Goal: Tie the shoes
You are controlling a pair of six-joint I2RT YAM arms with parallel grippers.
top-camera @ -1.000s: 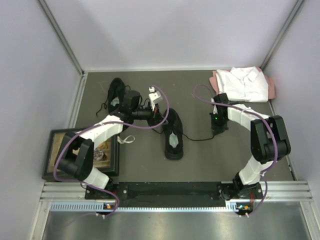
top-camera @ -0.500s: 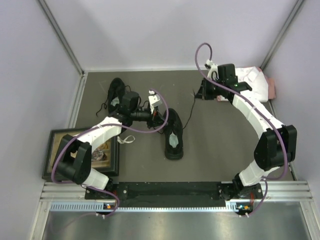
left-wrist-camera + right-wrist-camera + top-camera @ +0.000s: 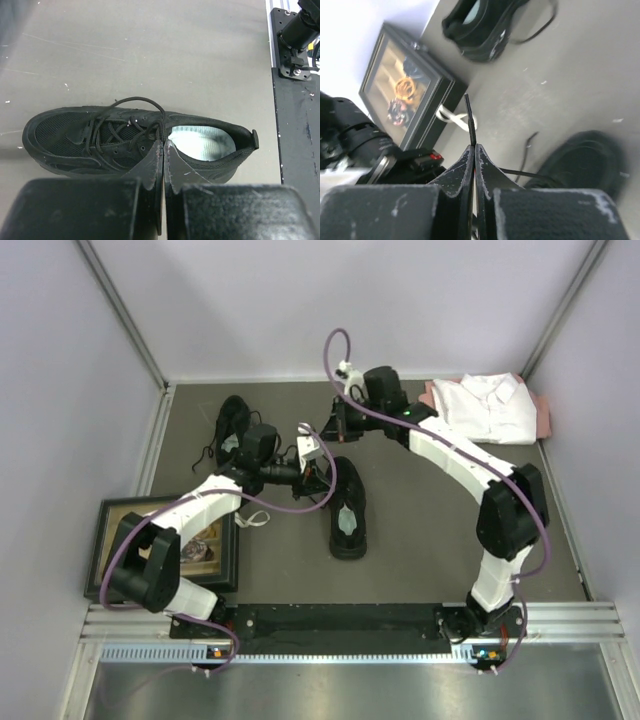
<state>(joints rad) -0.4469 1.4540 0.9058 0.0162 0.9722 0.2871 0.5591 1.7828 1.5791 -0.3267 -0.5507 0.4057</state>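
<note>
- Rising from the near edge of the table [image 3: 420, 560], both arms reach toward the far side; the left one bends over the near left part and the right one arches up along the right side.
- By the left edge, near the front, lies a dark box [image 3: 230, 558] with small bright bits inside. A white loop [image 3: 255, 520] lies on the table just beside its far right corner.
- Around the middle of the table lies the near shoe [image 3: 347, 510], heel toward the near edge and toe toward the far edge. Its pale insole [image 3: 200, 142] shows in the opening.
- The left gripper [image 3: 163, 144] is at this shoe's lacing, coming in from the shoe's left. Its jaws are pressed together, tips at the top of the laces [image 3: 125, 125] where they meet the opening. Whether a strand is pinched between them I cannot tell.
- Further back, well apart from the near shoe, the far shoe [image 3: 232, 428] lies close to the far left corner with loose laces around it.
- The right gripper [image 3: 472, 146] hangs above the table beyond the near shoe's toe, right of the far shoe. Its jaws are clamped on a lace [image 3: 469, 117]: the stiff tip sticks out past the fingertips, and a thin strand runs back from them toward the near shoe.
- In the far right corner lies a folded white shirt [image 3: 490, 405] on a pink cloth [image 3: 541, 418], well apart from both shoes.
</note>
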